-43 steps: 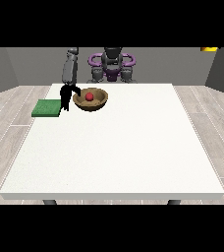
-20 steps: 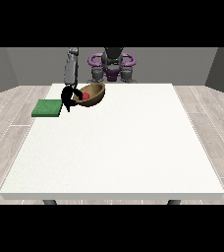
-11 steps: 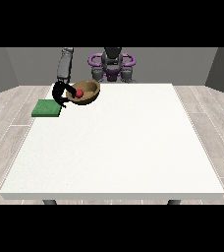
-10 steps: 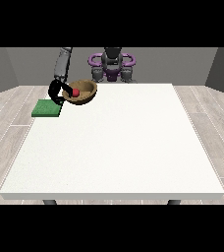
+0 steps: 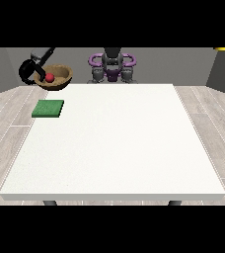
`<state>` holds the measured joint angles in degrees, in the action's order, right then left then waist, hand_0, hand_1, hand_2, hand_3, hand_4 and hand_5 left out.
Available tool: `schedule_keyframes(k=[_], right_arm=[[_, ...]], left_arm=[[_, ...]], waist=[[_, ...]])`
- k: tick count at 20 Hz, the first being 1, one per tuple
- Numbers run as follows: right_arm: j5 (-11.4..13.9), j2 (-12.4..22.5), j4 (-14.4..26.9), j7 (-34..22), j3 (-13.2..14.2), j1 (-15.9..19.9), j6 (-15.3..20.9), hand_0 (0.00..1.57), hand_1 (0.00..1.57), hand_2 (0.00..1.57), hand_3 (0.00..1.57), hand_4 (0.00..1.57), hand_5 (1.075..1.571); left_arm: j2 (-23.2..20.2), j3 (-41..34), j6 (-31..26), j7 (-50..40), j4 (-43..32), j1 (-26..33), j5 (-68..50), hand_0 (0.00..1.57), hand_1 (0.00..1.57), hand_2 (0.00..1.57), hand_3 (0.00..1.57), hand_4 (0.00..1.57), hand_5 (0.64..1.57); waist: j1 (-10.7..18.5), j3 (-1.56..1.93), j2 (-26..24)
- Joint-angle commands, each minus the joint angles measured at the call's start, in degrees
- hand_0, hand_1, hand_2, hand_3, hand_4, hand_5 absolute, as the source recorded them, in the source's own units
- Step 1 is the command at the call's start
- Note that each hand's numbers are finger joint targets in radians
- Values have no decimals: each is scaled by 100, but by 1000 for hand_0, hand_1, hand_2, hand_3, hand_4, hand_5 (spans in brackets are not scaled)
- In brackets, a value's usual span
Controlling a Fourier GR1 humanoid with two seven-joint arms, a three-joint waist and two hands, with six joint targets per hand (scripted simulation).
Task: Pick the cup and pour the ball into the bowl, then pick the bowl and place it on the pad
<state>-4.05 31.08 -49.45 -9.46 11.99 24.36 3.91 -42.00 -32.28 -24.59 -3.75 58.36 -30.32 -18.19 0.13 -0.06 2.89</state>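
You have the bowl (image 5: 55, 76) lifted clear of the surface (image 5: 114, 143), held in the air above and beyond its far left corner. The robot hand (image 5: 29, 70) at the view's left is curled round the bowl's left rim, gripping it there, which is why the bowl hangs out to the hand's right and looks slightly tilted. The red ball (image 5: 50, 77) sits inside the bowl, near the gripped side, so the pouring part looks done; no cup shows anywhere in the view. The green pad (image 5: 48, 108) lies flat near the surface's far left corner, close to the left edge, well below the bowl and apart from it. Carrying the bowl high probably keeps its base from catching the pad's edge on the way over. What remains, by my reading, is lowering the bowl onto the pad. The other robot hand is not visible to you.
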Motion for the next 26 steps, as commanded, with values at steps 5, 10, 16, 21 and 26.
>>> schedule_keyframes(k=[5, 10, 16, 21, 26], right_arm=[[-192, 557, 222, 237, 485, 199, -456, 1571, 1571, 1571, 585, 1094, 1564], [-259, 484, 804, 694, 745, 359, -323, 1571, 1571, 1571, 489, 1073, 1568], [-444, 307, 1050, 563, 827, 701, -424, 1571, 1571, 1571, 454, 1044, 1570], [-575, 145, 951, 360, 852, 718, -402, 1571, 1571, 1571, 589, 1004, 1571], [-578, 330, 1326, 354, 1106, 951, 139, 1571, 1571, 1571, 1163, 191, 1557]], left_arm=[[-371, -230, -295, 494, -392, 34, -203, 0, 0, 0, 0, 1210, 1550], [-534, -165, -366, 292, -78, -215, -377, 0, 0, 0, 0, 1215, 1553], [-94, 62, -63, 772, -30, -92, -168, 0, 0, 0, 0, 1205, 1556], [-508, -135, -378, 1018, -555, 33, -211, 0, 0, 0, 0, 1200, 1556], [-763, -147, -481, 726, -440, -207, -411, 0, 0, 0, 0, 1191, 1561]], waist=[[-17, 6, 517], [300, 12, 834], [285, 10, 1039], [175, 5, 831], [347, 7, 1050]])
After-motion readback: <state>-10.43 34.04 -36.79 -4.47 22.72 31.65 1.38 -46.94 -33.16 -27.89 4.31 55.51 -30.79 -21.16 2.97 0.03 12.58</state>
